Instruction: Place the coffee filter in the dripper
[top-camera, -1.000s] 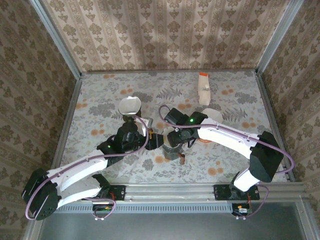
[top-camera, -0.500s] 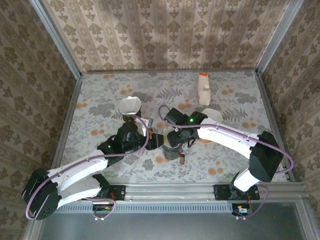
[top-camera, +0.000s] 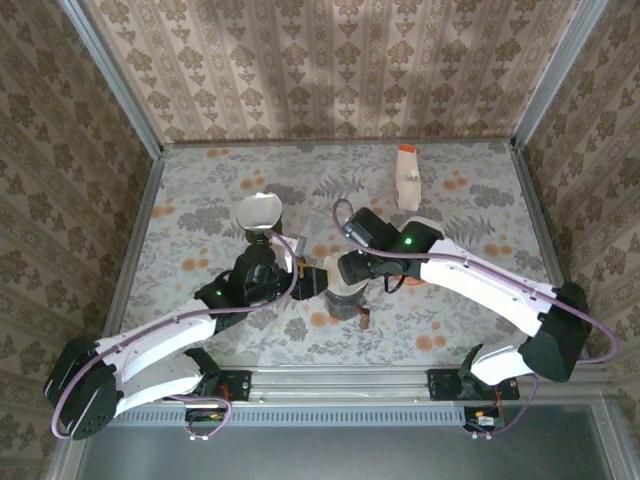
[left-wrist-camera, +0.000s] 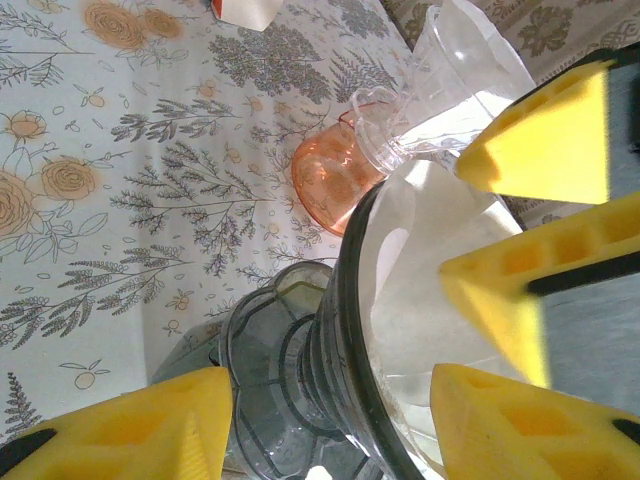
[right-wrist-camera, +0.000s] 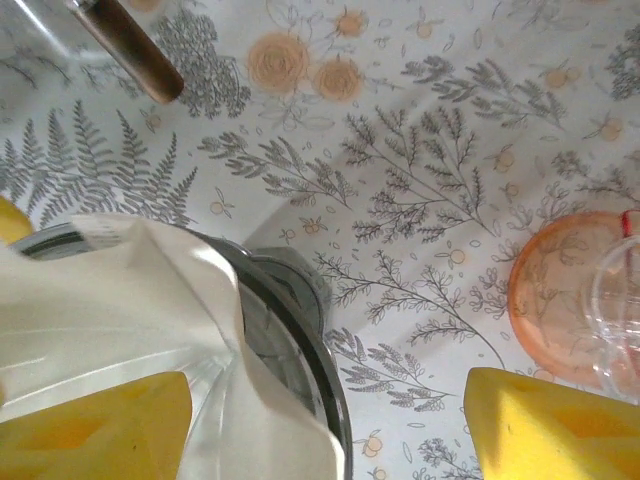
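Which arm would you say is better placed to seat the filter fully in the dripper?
Right, I would say. The right gripper hangs open directly over the dripper, one finger beside the white filter lying inside it, while the left gripper is part open at the dripper's rim.

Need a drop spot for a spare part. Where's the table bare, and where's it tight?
Bare: far-left corner, between the white paper piece and left wall; far-right, between the carton and right wall. Tight: centre, around the dripper and orange glass.
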